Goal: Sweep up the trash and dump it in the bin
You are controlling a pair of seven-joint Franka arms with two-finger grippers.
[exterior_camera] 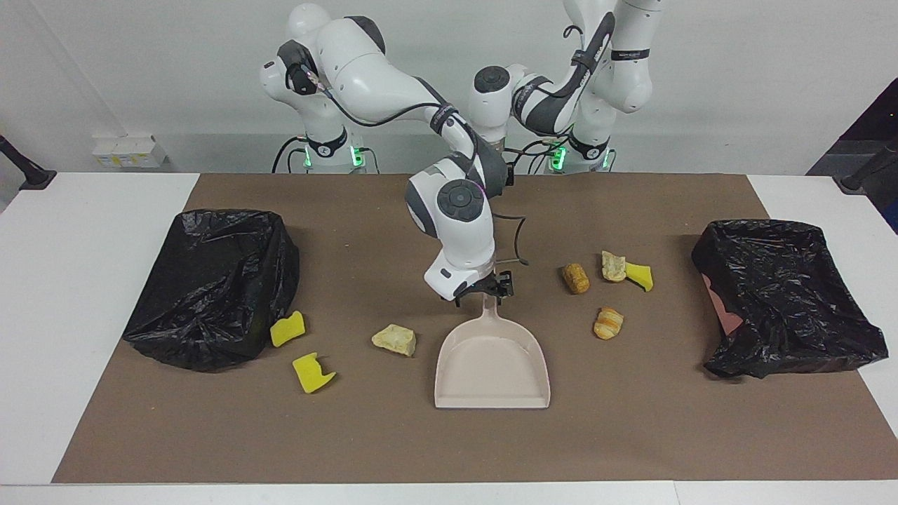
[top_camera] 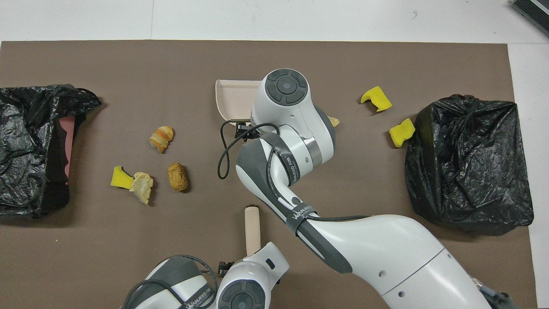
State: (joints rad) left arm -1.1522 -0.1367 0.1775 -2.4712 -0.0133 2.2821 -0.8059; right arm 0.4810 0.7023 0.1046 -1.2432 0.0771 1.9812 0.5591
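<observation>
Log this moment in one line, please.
right gripper: at dustpan handle | left gripper: moving in to grasp brush | trash: on mat, unswept

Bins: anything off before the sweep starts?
Yes. The bin at the left arm's end has its black liner slipped on the inner side, baring a strip of pinkish wall. The other bin is fully covered, but a yellow sponge piece lies right against its foot. The dustpan is empty.
</observation>
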